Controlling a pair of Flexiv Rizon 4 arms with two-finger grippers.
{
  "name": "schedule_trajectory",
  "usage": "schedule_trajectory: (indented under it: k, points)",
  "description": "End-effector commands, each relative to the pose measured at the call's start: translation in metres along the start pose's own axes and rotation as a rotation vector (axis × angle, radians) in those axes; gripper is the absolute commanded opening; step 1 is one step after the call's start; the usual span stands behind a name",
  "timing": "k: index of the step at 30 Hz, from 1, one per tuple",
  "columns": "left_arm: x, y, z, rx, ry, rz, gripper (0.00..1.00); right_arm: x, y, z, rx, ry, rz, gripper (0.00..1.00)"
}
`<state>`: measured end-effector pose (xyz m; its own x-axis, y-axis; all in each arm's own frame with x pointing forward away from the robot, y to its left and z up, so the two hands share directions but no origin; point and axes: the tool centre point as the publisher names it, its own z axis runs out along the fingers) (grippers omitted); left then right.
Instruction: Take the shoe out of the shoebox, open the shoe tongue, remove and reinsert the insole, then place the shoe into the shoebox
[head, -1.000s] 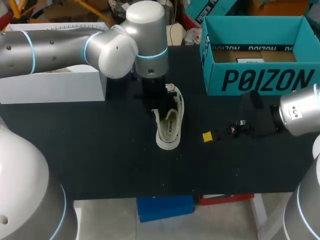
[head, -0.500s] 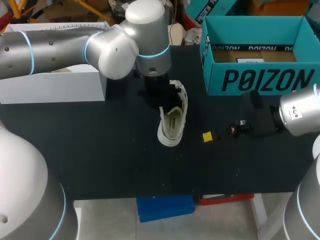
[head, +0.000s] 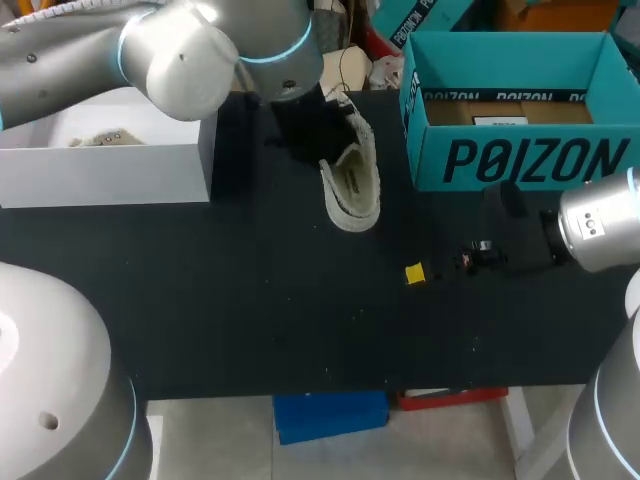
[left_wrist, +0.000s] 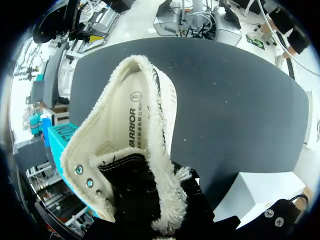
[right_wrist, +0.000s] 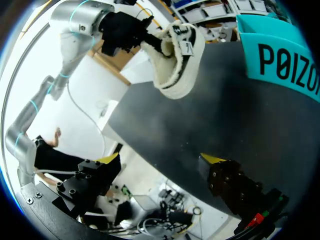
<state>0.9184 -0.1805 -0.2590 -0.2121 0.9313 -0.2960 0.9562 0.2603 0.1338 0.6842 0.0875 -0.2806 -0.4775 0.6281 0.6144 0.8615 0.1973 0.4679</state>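
Black table (head: 200, 300): shoe (head: 352, 185) hangs above it at 12 o'clock. Left gripper (head: 305, 125) pinches it, prob. thinly, so it could slip before reaching shoebox (head: 520, 160) at 10. Right gripper (right_wrist: 160, 159) jaws spread.

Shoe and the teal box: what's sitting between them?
Nothing; the head view shows only bare black table between the shoe and the box.
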Motion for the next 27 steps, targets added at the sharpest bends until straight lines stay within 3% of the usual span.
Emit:
schedule_trajectory:
  k: [1, 7, 13, 16, 27]
  points:
    - [0.038, 0.011, -0.079, -0.162, -0.102, -0.297, 0.00, 0.001, 0.001, 0.001, 0.001, -0.002, 0.002, 1.00]
    - [0.086, 0.034, -0.098, -0.181, -0.190, -0.556, 0.00, 0.001, 0.001, 0.001, 0.001, -0.002, 0.002, 1.00]
    - [0.146, 0.059, -0.111, -0.267, -0.269, -0.843, 0.00, 0.001, 0.001, 0.001, 0.001, -0.002, 0.002, 1.00]
    - [0.166, 0.061, -0.116, -0.310, -0.286, -0.918, 0.00, 0.001, 0.001, 0.001, 0.001, -0.002, 0.002, 1.00]
    - [0.166, 0.061, -0.116, -0.310, -0.286, -0.918, 0.00, 0.001, 0.001, 0.001, 0.001, -0.002, 0.002, 1.00]
